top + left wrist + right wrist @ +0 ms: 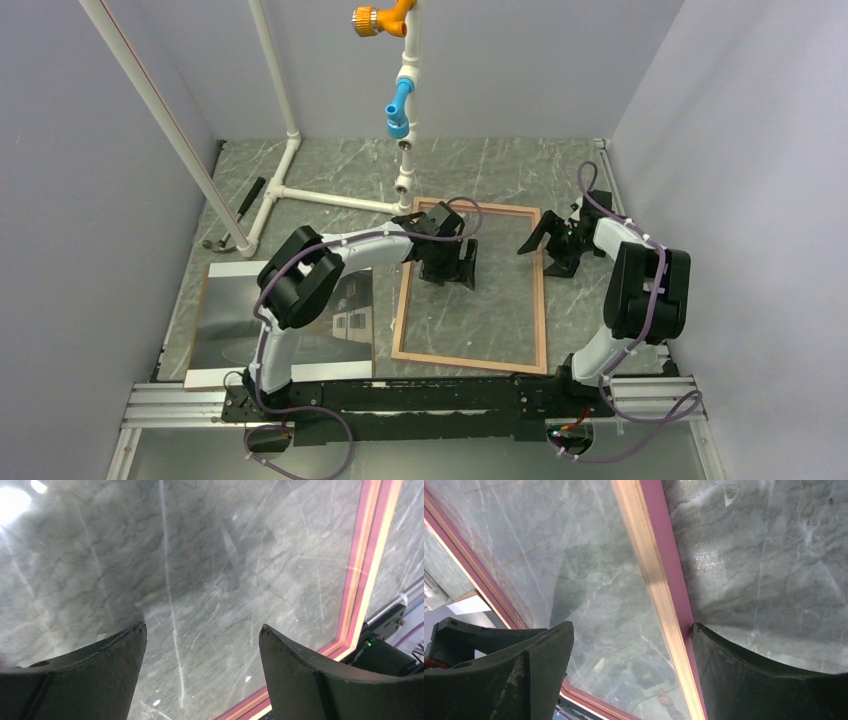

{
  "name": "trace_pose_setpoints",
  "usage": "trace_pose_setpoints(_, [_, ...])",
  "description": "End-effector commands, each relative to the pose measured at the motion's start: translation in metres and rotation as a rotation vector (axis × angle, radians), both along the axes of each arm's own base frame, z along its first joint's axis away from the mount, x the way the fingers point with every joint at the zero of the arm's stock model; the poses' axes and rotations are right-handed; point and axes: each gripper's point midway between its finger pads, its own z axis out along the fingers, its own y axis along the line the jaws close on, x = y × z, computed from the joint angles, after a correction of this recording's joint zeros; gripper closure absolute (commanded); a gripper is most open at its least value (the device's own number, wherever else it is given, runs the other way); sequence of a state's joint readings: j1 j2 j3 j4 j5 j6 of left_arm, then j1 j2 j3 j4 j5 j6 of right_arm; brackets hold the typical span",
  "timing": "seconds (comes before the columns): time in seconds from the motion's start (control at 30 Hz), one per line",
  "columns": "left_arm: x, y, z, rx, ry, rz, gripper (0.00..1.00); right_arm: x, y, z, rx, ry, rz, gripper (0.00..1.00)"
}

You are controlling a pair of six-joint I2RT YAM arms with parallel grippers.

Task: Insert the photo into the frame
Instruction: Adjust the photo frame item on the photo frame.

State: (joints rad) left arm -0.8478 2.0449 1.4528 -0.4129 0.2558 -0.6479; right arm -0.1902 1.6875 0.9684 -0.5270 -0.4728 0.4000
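The frame (543, 310) lies flat in the middle of the table, tan wood side up, and the marble shows through its clear pane. The photo (240, 320) lies flat to its left, glossy, with the house at its right end; my left arm partly covers it. My left gripper (450, 272) is open and empty, just above the pane near the frame's far left corner; the left wrist view shows the gripper (202, 630) over the pane beside a frame rail (357, 580). My right gripper (547, 250) is open, with its fingers on either side of the frame's right rail (659, 580); in the right wrist view this gripper (633, 627) holds nothing.
A white pipe stand (330, 195) with blue and orange fittings stands behind the frame. A black-handled tool (245, 200) lies at the far left. A brown board edge (204, 320) shows under the photo. Grey walls close in the left, right and back. The arms' metal rail (400, 400) runs along the near edge.
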Motion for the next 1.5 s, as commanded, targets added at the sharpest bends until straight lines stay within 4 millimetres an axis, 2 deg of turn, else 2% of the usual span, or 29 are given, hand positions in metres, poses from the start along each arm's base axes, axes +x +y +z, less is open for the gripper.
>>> trace_pose_setpoints(0.0, [0.032, 0.012, 0.028, 0.013, -0.127, 0.072, 0.13, 0.005, -0.008, 0.024, -0.076, -0.081, -0.007, 0.07])
trace_pose_setpoints(0.07, [0.046, 0.028, 0.030, 0.112, -0.177, 0.116, 0.12, 0.006, -0.012, 0.027, -0.104, -0.091, -0.017, 0.01])
trace_pose_setpoints(0.2, [0.069, 0.051, 0.029, 0.307, -0.229, 0.183, 0.09, 0.006, -0.015, 0.023, -0.119, -0.075, -0.021, 0.01])
trace_pose_setpoints(0.23, [0.071, 0.058, 0.024, 0.350, -0.228, 0.199, 0.02, 0.005, -0.015, 0.021, -0.120, -0.069, -0.022, 0.01])
trace_pose_setpoints(0.5, [0.090, 0.073, -0.003, 0.444, -0.220, 0.201, 0.01, 0.000, -0.015, 0.006, -0.115, -0.025, -0.020, 0.01])
trace_pose_setpoints(0.7, [0.105, 0.082, -0.013, 0.481, -0.195, 0.202, 0.01, -0.002, -0.013, 0.001, -0.103, -0.008, -0.018, 0.01])
trace_pose_setpoints(0.87, [0.095, 0.085, -0.035, 0.547, -0.101, 0.156, 0.01, -0.004, -0.012, -0.004, -0.098, 0.013, -0.017, 0.01])
trace_pose_setpoints(0.93, [0.088, 0.082, -0.044, 0.538, -0.064, 0.136, 0.01, -0.005, -0.011, -0.005, -0.090, 0.018, -0.012, 0.01])
trace_pose_setpoints(1.0, [0.087, 0.083, -0.042, 0.544, -0.056, 0.142, 0.01, -0.006, -0.009, -0.007, -0.078, 0.025, -0.003, 0.01])
trace_pose_setpoints(1.1, [0.078, 0.074, -0.042, 0.477, -0.019, 0.119, 0.01, -0.009, -0.006, -0.008, -0.063, 0.027, 0.000, 0.01])
trace_pose_setpoints(1.17, [0.076, 0.063, -0.042, 0.410, -0.009, 0.107, 0.01, -0.010, -0.005, -0.010, -0.058, 0.033, 0.002, 0.01])
trace_pose_setpoints(1.23, [0.063, 0.047, -0.044, 0.317, 0.048, 0.071, 0.03, -0.012, -0.005, -0.013, -0.057, 0.040, 0.002, 0.01])
trace_pose_setpoints(1.47, [0.042, 0.018, -0.043, 0.197, 0.103, 0.008, 0.07, -0.017, -0.006, -0.022, -0.061, 0.069, 0.007, 0.01])
